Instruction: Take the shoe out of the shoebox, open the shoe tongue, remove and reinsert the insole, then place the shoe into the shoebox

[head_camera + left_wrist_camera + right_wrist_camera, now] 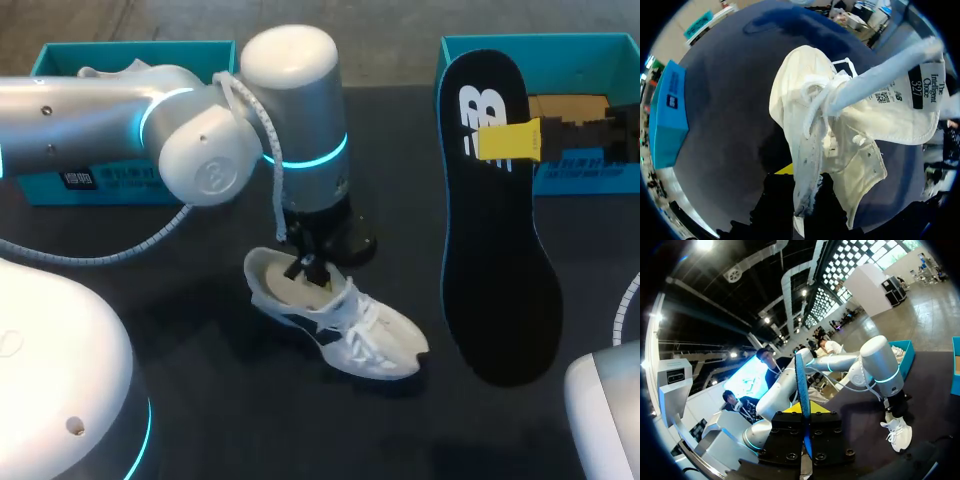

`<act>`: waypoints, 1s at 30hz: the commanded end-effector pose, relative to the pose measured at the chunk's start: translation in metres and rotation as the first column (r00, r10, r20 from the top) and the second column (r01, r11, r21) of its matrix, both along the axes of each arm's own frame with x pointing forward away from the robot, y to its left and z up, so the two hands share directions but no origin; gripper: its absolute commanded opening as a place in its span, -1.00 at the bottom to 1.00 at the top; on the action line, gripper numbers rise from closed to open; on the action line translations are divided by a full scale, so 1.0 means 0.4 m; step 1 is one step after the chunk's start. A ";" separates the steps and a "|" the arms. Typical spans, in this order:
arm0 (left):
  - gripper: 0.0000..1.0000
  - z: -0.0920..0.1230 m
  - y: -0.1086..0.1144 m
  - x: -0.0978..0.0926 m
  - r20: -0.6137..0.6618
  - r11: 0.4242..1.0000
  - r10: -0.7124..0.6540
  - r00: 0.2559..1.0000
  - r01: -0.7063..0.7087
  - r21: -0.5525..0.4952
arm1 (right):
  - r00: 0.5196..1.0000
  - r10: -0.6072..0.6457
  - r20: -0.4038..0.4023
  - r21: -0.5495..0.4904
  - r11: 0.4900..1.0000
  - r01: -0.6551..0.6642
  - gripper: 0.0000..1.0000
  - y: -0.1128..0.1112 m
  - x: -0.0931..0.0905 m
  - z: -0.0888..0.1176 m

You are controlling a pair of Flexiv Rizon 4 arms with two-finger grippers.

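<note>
1. Right gripper (pixel 510 143): fingers clamped on the insole (pixel 500 250), held above the table's right side, near the far-right shoebox (pixel 600 50).
2. Left gripper (pixel 307 268): fingers pinch the heel collar of the shoe (pixel 345 330), mid-table.
3. Risk: the insole is gripped near one end, so it may pivot and jam at the collar.

- The left arm (pixel 290 120) is standing over the sneaker's (pixel 340 325) heel, blocking any approach from behind it.
- The insole (pixel 500 260) is hanging at the sneaker's right, closing that side.
- Bare table (pixel 225 400) is lying open at the sneaker's near side and left.
</note>
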State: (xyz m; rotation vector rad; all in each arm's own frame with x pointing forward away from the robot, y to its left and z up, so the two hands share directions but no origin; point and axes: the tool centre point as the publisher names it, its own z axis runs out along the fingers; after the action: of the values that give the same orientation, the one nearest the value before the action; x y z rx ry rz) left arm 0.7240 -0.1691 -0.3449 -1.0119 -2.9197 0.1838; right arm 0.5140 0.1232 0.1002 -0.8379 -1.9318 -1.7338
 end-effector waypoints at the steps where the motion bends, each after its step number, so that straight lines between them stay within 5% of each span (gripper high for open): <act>1: -1.00 0.053 0.030 -0.002 0.013 0.953 -0.302 0.953 0.302 0.000 | 0.978 -0.207 0.025 0.215 0.957 0.197 -1.00 0.032 -0.027 0.000; 10: -1.00 0.085 0.038 -0.030 0.010 0.724 -0.689 0.725 0.687 0.065 | 0.978 -0.207 0.025 0.215 0.957 0.197 -1.00 0.032 -0.027 0.000; 17: -1.00 0.069 0.045 -0.064 0.005 0.579 -0.813 0.582 0.808 0.107 | 0.978 -0.207 0.025 0.215 0.957 0.197 -1.00 0.032 -0.027 0.000; 30: -1.00 -0.002 0.015 -0.141 -0.025 0.452 -0.889 0.458 0.884 0.118 | 0.978 -0.207 0.025 0.215 0.957 0.197 -1.00 0.032 -0.027 0.000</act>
State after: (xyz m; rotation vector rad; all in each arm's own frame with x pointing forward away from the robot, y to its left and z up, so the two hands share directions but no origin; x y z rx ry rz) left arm 0.6721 -0.1538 -0.3401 -2.2876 -2.0253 -0.0334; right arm 0.5140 0.1233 0.1002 -0.8379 -1.9318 -1.7338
